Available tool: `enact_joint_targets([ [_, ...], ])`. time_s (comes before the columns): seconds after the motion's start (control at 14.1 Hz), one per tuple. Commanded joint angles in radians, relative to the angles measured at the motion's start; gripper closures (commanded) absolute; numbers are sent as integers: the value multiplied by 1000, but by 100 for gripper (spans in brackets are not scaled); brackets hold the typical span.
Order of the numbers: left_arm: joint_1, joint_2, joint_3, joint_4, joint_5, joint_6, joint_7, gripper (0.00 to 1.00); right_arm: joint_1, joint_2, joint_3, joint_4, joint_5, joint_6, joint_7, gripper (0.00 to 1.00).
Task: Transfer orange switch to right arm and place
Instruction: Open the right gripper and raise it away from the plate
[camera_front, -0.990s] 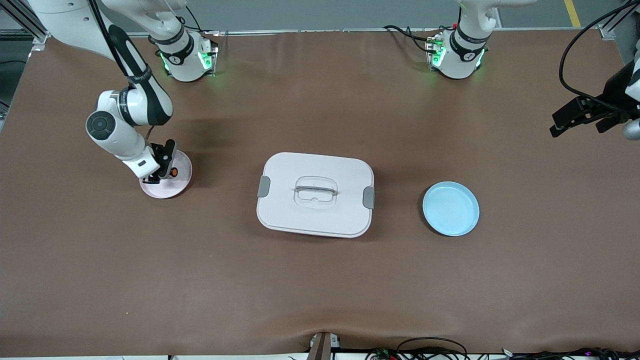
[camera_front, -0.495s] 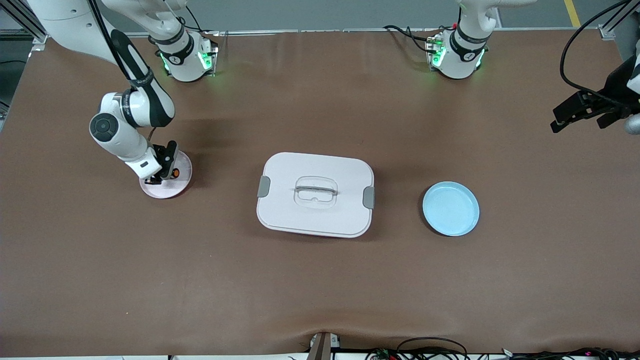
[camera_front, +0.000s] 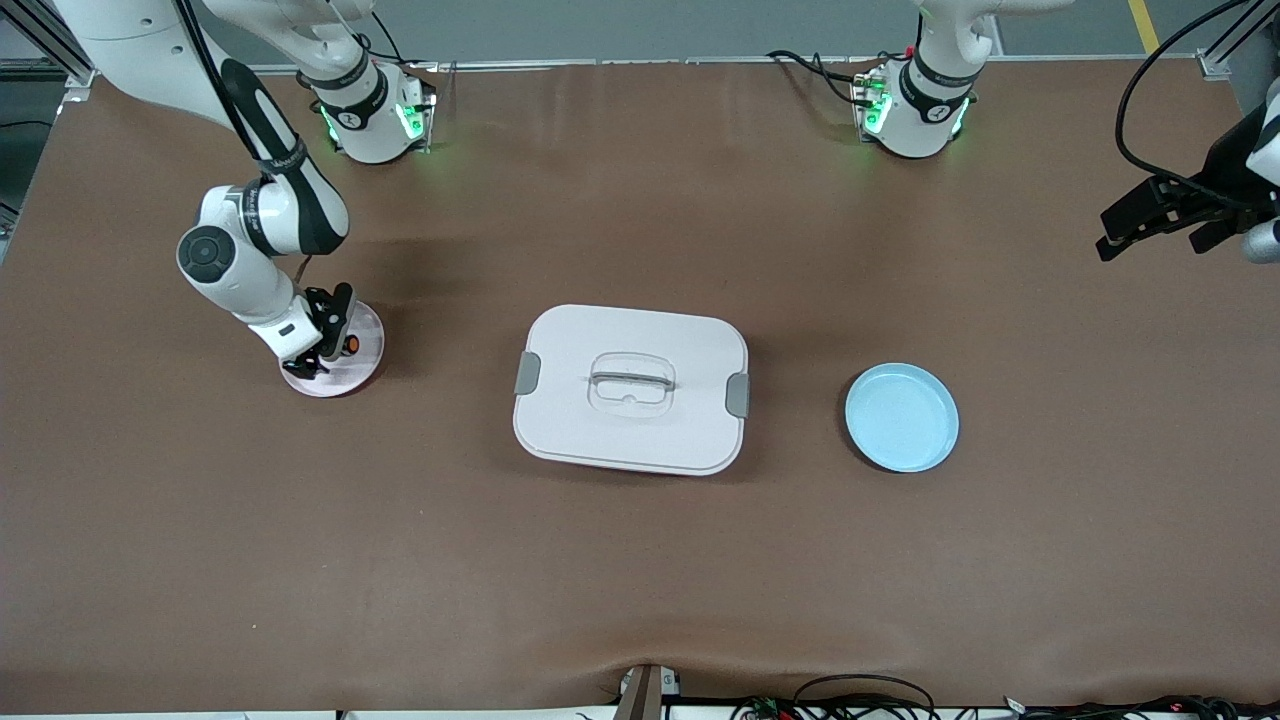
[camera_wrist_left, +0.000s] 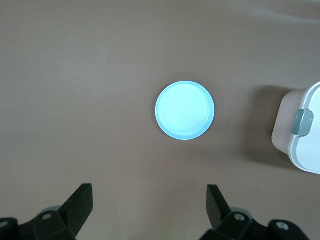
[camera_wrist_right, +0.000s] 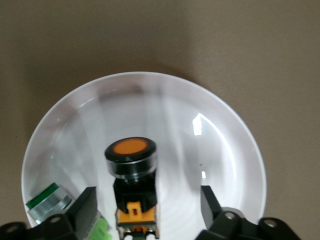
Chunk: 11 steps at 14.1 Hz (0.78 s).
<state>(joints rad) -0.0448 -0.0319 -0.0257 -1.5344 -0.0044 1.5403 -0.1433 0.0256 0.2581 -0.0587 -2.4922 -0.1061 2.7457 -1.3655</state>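
Note:
The orange switch, a black body with a round orange cap, lies on a small pale plate at the right arm's end of the table. In the front view only its orange cap shows, beside the fingers. My right gripper hangs low over that plate, open, one finger on each side of the switch and neither touching it. My left gripper is raised at the left arm's end of the table, open and empty.
A green-and-white part lies on the same pale plate beside one finger. A white lidded box sits mid-table. A light blue plate lies between the box and the left arm's end, and is in the left wrist view.
My right gripper has opened and let go of the orange switch, which now rests on the pale plate. The left gripper has drifted slightly toward the bases.

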Motion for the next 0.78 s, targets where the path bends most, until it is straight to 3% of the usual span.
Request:
enact_joint_targets([
  [0.0,8,-10,-11,-12,-5,-6,4,0,-6,-77,-3,2,-23,-17,13,0],
  [0.28,5,-3,-11,-12,-3,0,1,0,-30,-180,-7,76,-24,-196,23,0],
  [0.42,6,-3,-11,-12,-3,1,1,0,-30,-187,-7,134,-24,-286,102,0],
  [0.71,6,-2,-11,-12,-3,3,-1,0,-44,-207,-7,176,-26,-397,600,0],
])
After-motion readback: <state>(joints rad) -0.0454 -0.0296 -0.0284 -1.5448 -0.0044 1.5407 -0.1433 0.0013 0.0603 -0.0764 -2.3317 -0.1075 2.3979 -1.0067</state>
